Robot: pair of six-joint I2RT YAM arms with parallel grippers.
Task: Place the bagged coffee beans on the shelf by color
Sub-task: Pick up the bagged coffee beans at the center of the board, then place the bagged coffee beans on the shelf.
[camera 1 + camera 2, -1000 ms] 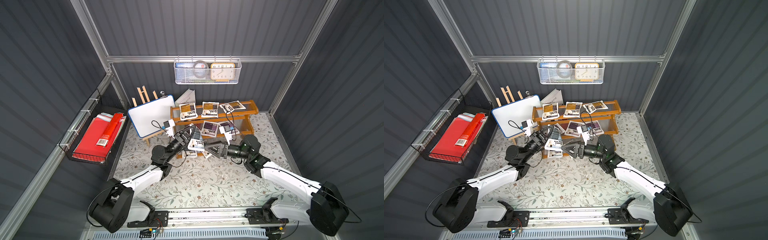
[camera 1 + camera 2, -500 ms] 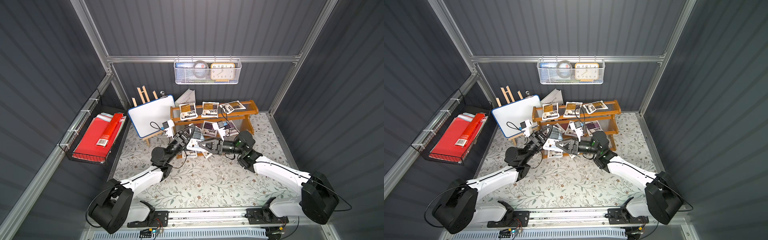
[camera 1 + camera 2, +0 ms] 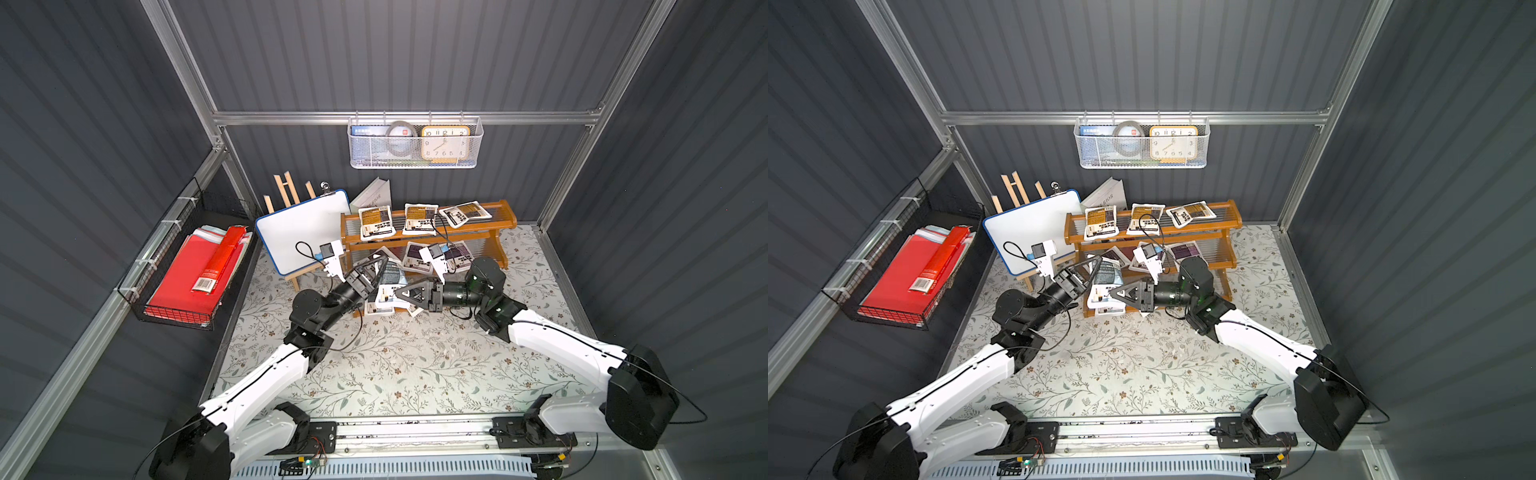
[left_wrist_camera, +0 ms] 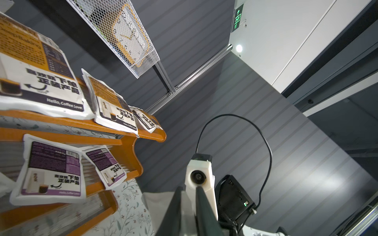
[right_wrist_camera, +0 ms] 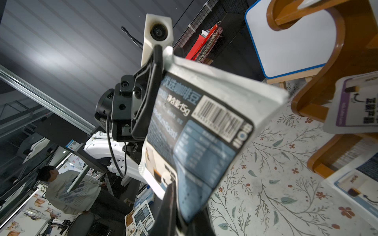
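Observation:
A grey-blue pouch (image 3: 390, 277) (image 5: 204, 132) of coffee beans hangs in the air in front of the shelf (image 3: 505, 210) (image 3: 1230, 206). My left gripper (image 3: 383, 261) (image 4: 188, 190) is shut on its top edge, and the plain white back (image 4: 155, 204) shows beside the fingers. My right gripper (image 3: 397, 293) (image 5: 180, 192) is shut on its lower edge. Three orange-brown pouches (image 3: 376, 222) lie on the top tier. Purple pouches (image 3: 415, 257) (image 4: 51, 169) lie on the middle tier. Another grey-blue pouch (image 5: 358, 183) lies low on the shelf, partly hidden by the grippers.
A whiteboard (image 3: 303, 228) on an easel stands just left of the shelf. A black wire basket (image 3: 187, 270) of red folders hangs on the left wall. A white wire basket (image 3: 415, 143) with a clock hangs on the back wall. A book (image 3: 374, 195) leans behind the shelf.
My right gripper has moved left to the pouch that the left gripper holds up and has closed on its lower edge. The left arm's elbow has swung outward, while its fingers have hardly moved.

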